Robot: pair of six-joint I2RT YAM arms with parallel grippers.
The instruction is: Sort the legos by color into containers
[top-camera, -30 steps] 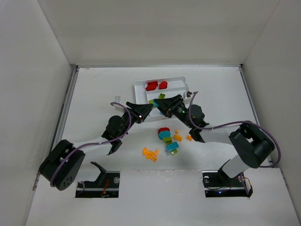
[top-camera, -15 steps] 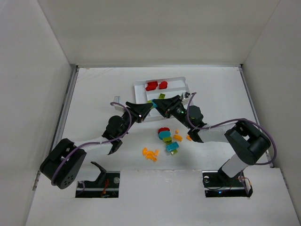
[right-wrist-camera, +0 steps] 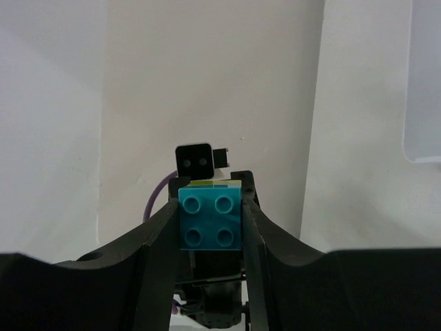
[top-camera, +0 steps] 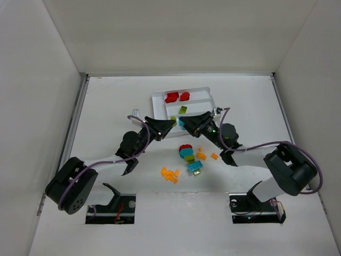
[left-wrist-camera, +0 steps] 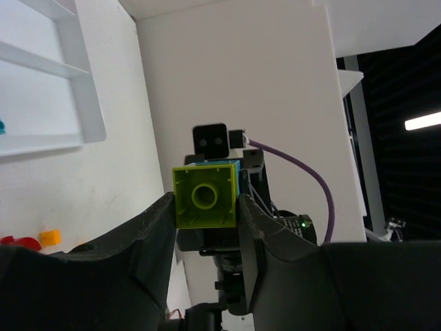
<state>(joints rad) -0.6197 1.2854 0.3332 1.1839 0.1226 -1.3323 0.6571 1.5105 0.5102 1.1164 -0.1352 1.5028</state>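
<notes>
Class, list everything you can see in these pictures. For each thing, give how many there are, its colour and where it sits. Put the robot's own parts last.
table: one, white, under everything.
tray: one, white, far middle of the table.
red bricks: two, red, tray's farthest slot.
loose lime brick: one, lime green, in the tray nearer than the red.
brick cluster: one, red, teal and lime, on the table in front of the tray.
orange bricks: several, orange, on the table around the cluster.
lime green brick: one, apart from the teal brick, in the left gripper.
teal brick: one, in the right gripper.
left gripper: one, black, shut on the lime green brick.
right gripper: one, black, shut on the teal brick.
</notes>
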